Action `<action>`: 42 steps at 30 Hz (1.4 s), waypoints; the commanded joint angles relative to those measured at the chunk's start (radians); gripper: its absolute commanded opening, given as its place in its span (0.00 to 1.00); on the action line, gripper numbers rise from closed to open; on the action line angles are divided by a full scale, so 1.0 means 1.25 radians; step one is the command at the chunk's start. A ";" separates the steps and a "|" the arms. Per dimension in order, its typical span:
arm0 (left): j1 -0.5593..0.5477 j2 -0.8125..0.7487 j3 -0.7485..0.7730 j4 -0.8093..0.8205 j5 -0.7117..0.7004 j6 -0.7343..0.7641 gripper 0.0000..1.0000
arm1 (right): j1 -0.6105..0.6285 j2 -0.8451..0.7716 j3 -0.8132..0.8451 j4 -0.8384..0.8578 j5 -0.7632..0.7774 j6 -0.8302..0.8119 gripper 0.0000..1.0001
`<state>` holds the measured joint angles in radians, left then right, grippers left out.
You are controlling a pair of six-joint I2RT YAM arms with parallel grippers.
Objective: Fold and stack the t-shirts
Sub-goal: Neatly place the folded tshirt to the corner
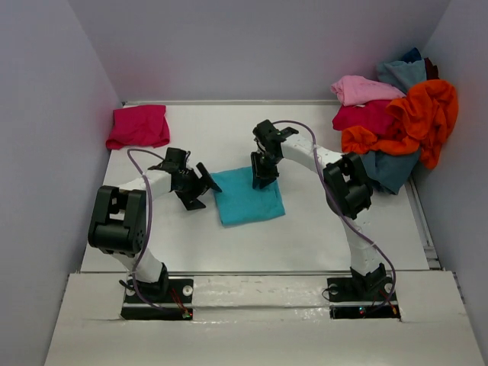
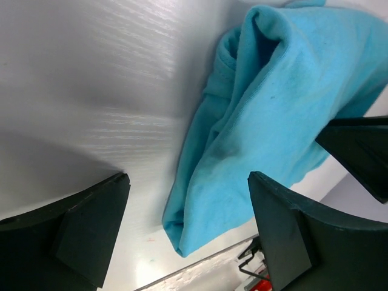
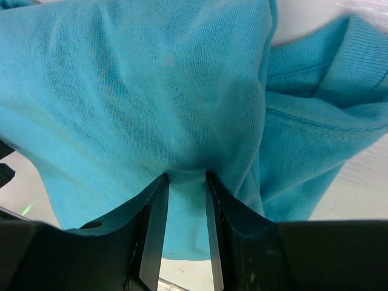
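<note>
the turquoise shirt (image 1: 248, 197) lies folded into a rough square in the middle of the counter (image 1: 320, 229), between the two arms. the right gripper (image 3: 187, 182) sits at its far edge with its jaws pressed nearly together, pinching a ridge of the cloth. that hold looks meant to keep the shirt in place while the left gripper comes in. the magenta shirt (image 1: 139, 126) lies folded in the far left corner and seems to be the start of the stack. the left gripper (image 2: 188, 224) is just beside the shirt's left edge, jaws spread wide, with a corner of cloth showing in the gap. it is probably placed to take that side so the square does not fall open. whether it touches the cloth cannot be told. the heap of shirts (image 1: 396, 122) in the far right corner, orange, pink, crimson and blue, is tangled, so their number is hard to make out. from above, the right wrist hides the pinch, and neither wrist view shows the whole shirt.
</note>
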<state>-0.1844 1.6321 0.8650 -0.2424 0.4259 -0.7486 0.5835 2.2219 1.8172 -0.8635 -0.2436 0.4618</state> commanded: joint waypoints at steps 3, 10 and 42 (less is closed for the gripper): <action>0.006 0.056 -0.089 0.093 0.026 0.044 0.95 | -0.002 -0.013 -0.004 -0.007 0.003 -0.021 0.37; 0.006 0.075 -0.146 0.167 0.070 0.023 0.95 | -0.002 -0.013 -0.006 -0.009 0.003 -0.022 0.37; -0.131 0.241 -0.015 0.182 0.102 -0.002 0.93 | -0.016 -0.008 -0.024 0.006 -0.004 -0.015 0.37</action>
<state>-0.3054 1.8194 0.8783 0.1421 0.7334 -0.8215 0.5686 2.2219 1.8019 -0.8600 -0.2550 0.4488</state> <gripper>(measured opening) 0.936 0.369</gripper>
